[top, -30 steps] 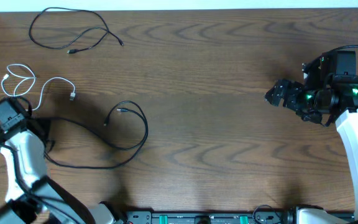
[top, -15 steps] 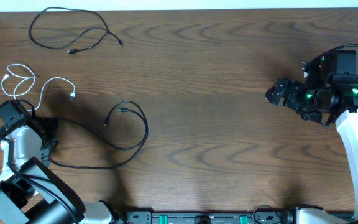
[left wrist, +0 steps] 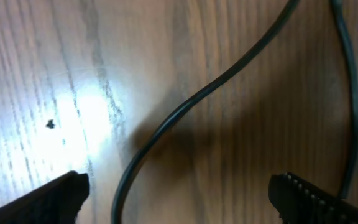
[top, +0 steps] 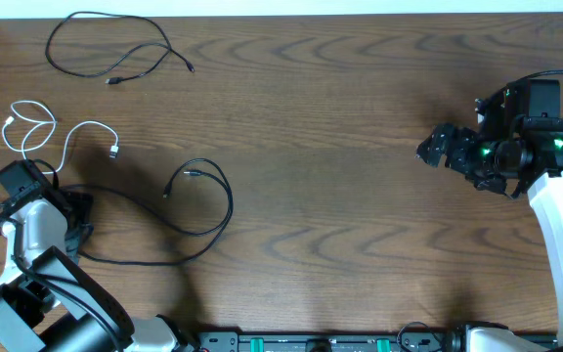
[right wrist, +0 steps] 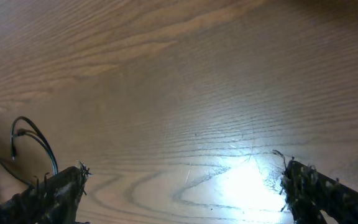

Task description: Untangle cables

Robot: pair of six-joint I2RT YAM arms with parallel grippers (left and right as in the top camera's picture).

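Long black cable (top: 230, 203): centre-left of the overhead frame, looping round to a plug beside the loop; its other stretch runs left, under the arm.
White cable (top: 90, 123): curled at the left edge, just above the long black one. Whether the two touch under the arm I cannot tell.
Short black cable (top: 168, 45): upper left, well apart from the others — it looks already sorted.
Left claw (left wrist: 179, 183): jaws spread wide, gripping nothing. The long black cable lies on the wood between its fingertips, so it seems placed to work that strand.
Right claw (top: 433, 149): right side of the frame, spread wide, empty, well apart from every cable — likely parked out of the way.
Table (top: 340, 244): dark wood, carrying all three.
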